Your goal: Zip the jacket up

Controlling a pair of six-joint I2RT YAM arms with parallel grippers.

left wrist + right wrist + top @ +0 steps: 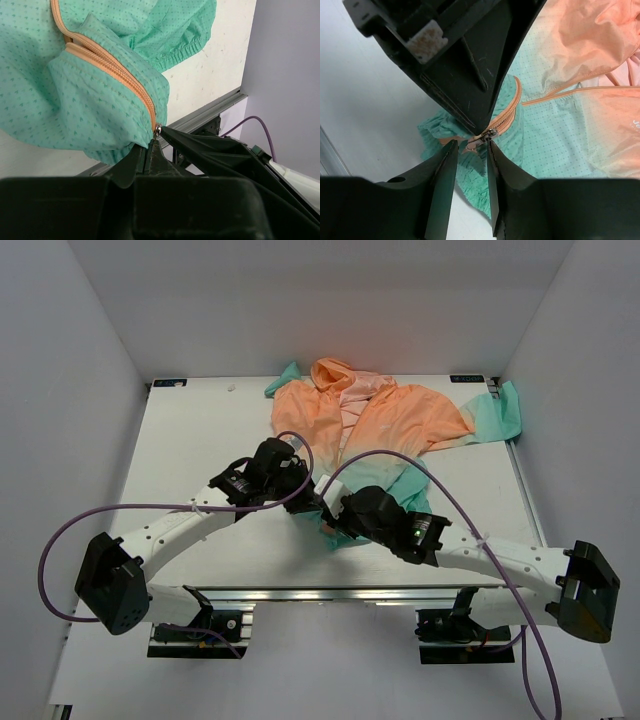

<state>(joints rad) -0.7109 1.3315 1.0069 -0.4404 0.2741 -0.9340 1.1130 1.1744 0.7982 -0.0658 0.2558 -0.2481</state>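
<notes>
One thin hooded jacket point(390, 420) lies spread on the tabletop point(190, 440), peach hood at the far side and teal hem bunched near the arms. Its orange zipper point(112, 67) gapes at the chest, and the small metal slider point(490, 133) sits down at the hem. The cloth looks light, limp and slippery, so it will likely ruck up and follow any pull unless the hem is pinned. The sensible holds are the slider's tab and the zipper foot just below it. The left claw point(151, 146) is pressed together at that foot, apparently pinching the hem. The right claw point(471, 146) is spread, with a finger on either side of the slider, not yet gripping.
</notes>
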